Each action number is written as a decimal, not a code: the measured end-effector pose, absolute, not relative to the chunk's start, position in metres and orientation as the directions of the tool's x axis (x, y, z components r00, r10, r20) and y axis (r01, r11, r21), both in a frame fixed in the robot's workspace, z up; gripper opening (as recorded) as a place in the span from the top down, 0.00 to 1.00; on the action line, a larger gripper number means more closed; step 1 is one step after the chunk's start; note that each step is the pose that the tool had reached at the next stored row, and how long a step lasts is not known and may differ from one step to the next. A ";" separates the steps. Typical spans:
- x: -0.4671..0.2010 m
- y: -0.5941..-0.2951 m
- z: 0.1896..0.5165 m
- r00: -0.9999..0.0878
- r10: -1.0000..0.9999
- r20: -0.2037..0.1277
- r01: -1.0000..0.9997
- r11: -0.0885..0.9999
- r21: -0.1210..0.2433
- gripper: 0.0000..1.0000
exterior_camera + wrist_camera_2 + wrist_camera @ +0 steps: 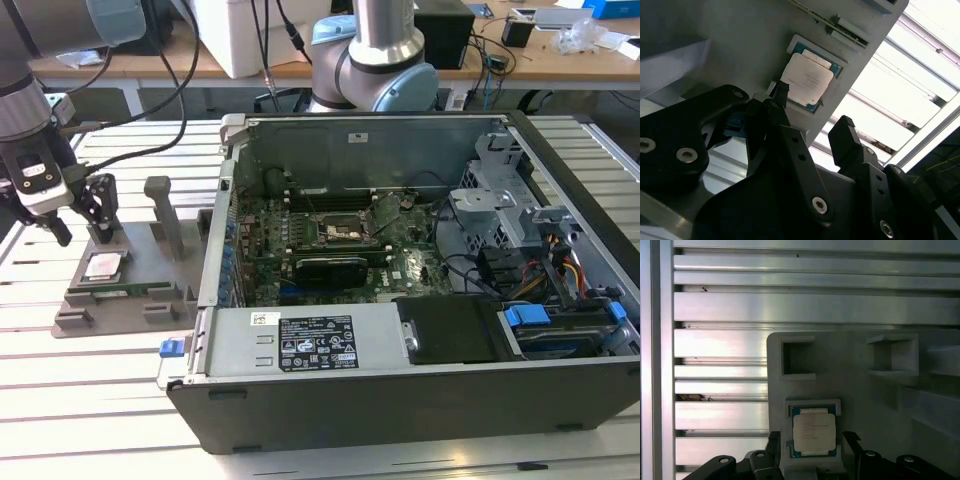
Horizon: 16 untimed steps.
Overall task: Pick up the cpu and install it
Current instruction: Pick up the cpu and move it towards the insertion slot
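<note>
Poised over the cpu (813, 433) with gripper (812, 442) spread wide and empty, straddling it so as to pinch its edges. Seated flat in the tray (150, 275) recess, seemingly untouched; well apart from the case (400, 380).

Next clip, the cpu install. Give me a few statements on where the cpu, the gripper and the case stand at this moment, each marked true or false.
1. The cpu lies in the grey holder tray. True.
2. The gripper is shut on the cpu. False: it is open, its fingers apart on either side of the cpu in both wrist views.
3. The computer case is open, its motherboard showing. True.
4. The gripper is inside the case. False: it is at the tray, to the exterior view's left of the case.
5. The cpu is seated on the motherboard. False: it is in the tray, outside the case.
</note>
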<state>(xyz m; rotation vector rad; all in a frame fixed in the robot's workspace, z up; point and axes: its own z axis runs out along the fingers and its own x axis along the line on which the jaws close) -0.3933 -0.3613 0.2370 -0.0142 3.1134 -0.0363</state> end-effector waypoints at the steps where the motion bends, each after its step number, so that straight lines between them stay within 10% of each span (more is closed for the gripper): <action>1: -0.393 -0.361 0.236 -1.000 -0.009 -0.028 -0.009 1.000 -0.023 0.40; 16: -0.391 -0.365 0.203 -0.999 -0.032 -0.028 -0.032 0.999 -0.025 0.40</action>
